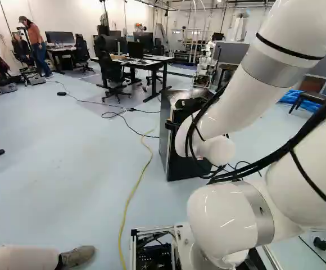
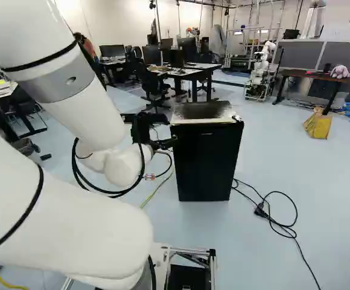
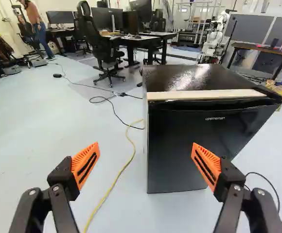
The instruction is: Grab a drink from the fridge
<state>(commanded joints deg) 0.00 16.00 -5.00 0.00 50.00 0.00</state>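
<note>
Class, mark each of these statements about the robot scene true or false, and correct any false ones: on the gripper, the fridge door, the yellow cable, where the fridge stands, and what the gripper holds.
1. The gripper is open. True.
2. The fridge door is swung wide open. False: it is closed against the fridge.
3. The yellow cable lies on the floor. True.
4. The fridge stands on a wooden table. False: it stands on the floor.
5. The gripper is holding a drink can. False: it holds nothing, and no drink shows in any view.
</note>
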